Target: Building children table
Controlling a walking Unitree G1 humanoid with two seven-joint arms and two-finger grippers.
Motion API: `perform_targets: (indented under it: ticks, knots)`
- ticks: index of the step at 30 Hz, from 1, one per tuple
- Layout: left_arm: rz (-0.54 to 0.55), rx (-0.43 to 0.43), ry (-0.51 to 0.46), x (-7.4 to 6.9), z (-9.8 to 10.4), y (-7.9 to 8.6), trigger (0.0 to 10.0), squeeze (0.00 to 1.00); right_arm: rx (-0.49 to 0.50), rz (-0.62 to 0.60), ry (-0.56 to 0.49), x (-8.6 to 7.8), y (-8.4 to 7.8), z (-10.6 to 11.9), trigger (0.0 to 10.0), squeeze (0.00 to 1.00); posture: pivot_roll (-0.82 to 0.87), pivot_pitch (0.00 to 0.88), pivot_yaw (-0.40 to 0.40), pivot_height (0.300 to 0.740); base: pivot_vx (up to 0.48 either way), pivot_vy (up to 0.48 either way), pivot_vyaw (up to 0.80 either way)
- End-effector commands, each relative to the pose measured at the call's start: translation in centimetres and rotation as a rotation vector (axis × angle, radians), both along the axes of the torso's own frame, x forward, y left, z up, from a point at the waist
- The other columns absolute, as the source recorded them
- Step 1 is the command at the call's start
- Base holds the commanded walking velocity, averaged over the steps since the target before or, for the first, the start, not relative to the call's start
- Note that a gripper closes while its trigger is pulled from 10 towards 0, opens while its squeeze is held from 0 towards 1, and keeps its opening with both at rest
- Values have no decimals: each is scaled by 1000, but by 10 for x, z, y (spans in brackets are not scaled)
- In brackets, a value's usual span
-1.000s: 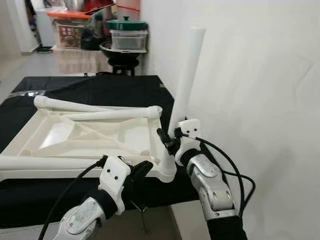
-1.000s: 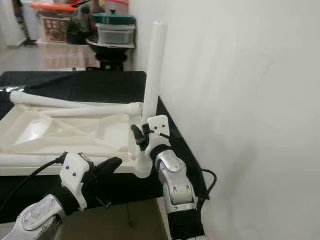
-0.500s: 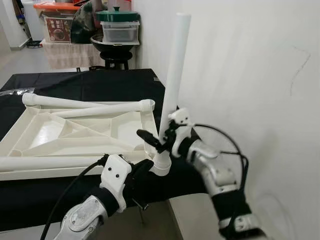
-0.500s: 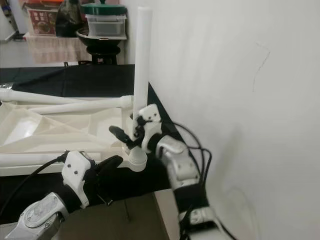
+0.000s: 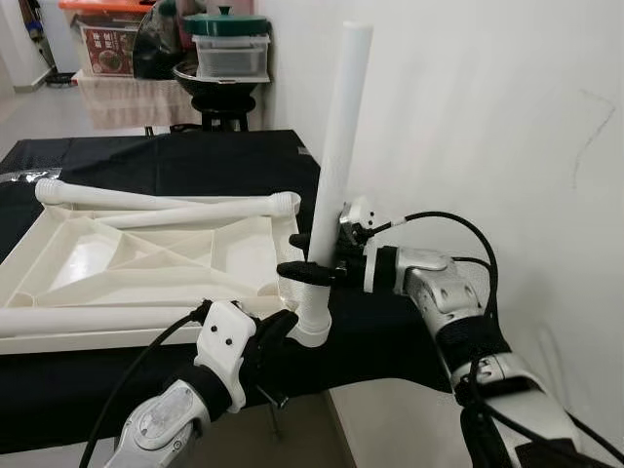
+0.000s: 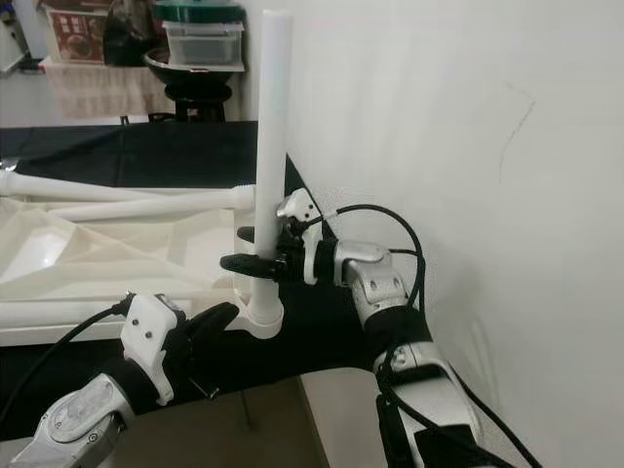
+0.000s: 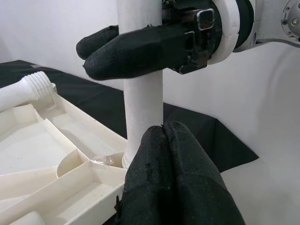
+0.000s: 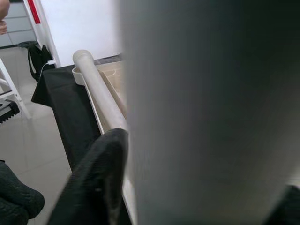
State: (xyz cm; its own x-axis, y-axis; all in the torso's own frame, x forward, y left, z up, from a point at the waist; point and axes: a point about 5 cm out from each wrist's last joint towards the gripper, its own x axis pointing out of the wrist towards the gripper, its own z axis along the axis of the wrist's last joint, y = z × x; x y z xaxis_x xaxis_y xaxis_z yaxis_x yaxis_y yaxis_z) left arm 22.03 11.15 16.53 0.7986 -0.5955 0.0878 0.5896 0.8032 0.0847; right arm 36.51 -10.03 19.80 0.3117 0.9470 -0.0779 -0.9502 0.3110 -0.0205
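Right gripper [image 5: 304,255] has rolled level w/ fingers clamped round the upright leg [image 5: 338,146], now standing in the corner socket of the upturned tabletop [image 5: 146,263]; likely twisting it home. Left gripper [image 7: 164,140], fingers pressed together, braces the base.

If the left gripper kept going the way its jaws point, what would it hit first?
The left gripper, jaws together, points at the base of the upright table leg held by the right gripper. It would likely meet that leg first; the gap looks small.
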Motion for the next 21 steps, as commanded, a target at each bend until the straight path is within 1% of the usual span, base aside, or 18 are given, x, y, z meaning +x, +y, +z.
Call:
perform_targets:
  ticks: [1, 2, 3, 5, 6, 7, 8, 9, 10, 11, 12, 13, 14, 15, 16, 17, 19, 21]
  knots:
    - [6, -2, 7, -1, -2, 0, 10000, 0, 6, 17, -13, 0, 1, 2, 0, 0, 6, 0, -97, 740, 0, 0, 0]
    - [5, -2, 7, -1, -2, 0, 10000, 0, 9, 3, -24, -1, -4, 3, 0, 0, 3, 3, -95, 740, 0, 0, 0]
    - [5, -2, 7, -1, -2, 0, 10000, 0, 9, 3, -24, -1, -4, 3, 0, 0, 3, 3, -95, 740, 0, 0, 0]
    - [3, -4, 7, -2, -1, 0, 10000, 0, -1, -53, -51, 0, -16, 3, 0, 0, -5, 7, -93, 740, 0, 0, 0]
    - [3, -4, 7, -2, -1, 0, 10000, 0, -1, -53, -51, 0, -16, 3, 0, 0, -5, 7, -93, 740, 0, 0, 0]
    - [2, -4, 7, -2, -1, 1, 10000, 0, -7, -95, -60, 0, -21, 2, 0, 0, -13, 17, -88, 740, 0, 0, 0]
    - [1, -5, 7, -2, 0, 1, 10000, 0, -12, -193, -58, 2, -27, -1, 0, 0, -16, 21, -90, 740, 0, 0, 0]
    - [1, -5, 7, -2, 0, 1, 10000, 0, -12, -193, -58, 2, -27, -1, 0, 0, -16, 21, -90, 740, 0, 0, 0]
    - [0, -5, 7, -3, 0, 1, 10000, 0, -16, -338, -31, 3, -26, -10, 0, 0, -18, 28, -92, 740, 0, 0, 0]
    - [-1, -6, 7, -3, 1, 1, 10000, 0, -21, -442, -10, 3, -26, -17, 0, 0, -18, 28, -92, 740, 0, 0, 0]
    - [-1, -6, 7, -3, 1, 1, 10000, 0, -21, -442, -10, 3, -26, -17, 0, 0, -18, 28, -92, 740, 0, 0, 0]
    - [-1, -6, 7, -3, 1, 2, 10000, 0, -18, -793, 73, -2, -23, -39, 0, 0, -25, 35, -88, 740, 0, 0, 0]
    - [-1, -6, 7, -3, 2, 2, 10000, 0, -26, -893, 102, -14, -10, -53, 0, 0, -28, 42, -75, 740, 0, 0, 0]
    - [-1, -7, 7, -2, 3, 2, 10000, 0, -23, -939, 114, -24, 2, -61, 0, 0, -28, 42, -75, 740, 0, 0, 0]
    - [-1, -7, 7, -2, 3, 2, 10000, 0, -23, -939, 114, -24, 2, -61, 0, 0, -28, 42, -75, 740, 0, 0, 0]
    - [-1, -6, 8, -2, 2, 3, 10000, 0, -21, -946, 110, -28, 13, -64, 0, 0, -27, 37, -75, 740, 0, 0, 0]
    - [-1, -6, 8, -2, 2, 3, 10000, 0, -21, -946, 110, -28, 13, -64, 0, 0, -27, 37, -75, 740, 0, 0, 0]
    - [-2, -5, 9, -1, 2, 2, 10000, 0, -21, -879, 68, -19, 31, -57, 0, 0, -21, 29, -82, 740, 0, 0, 0]
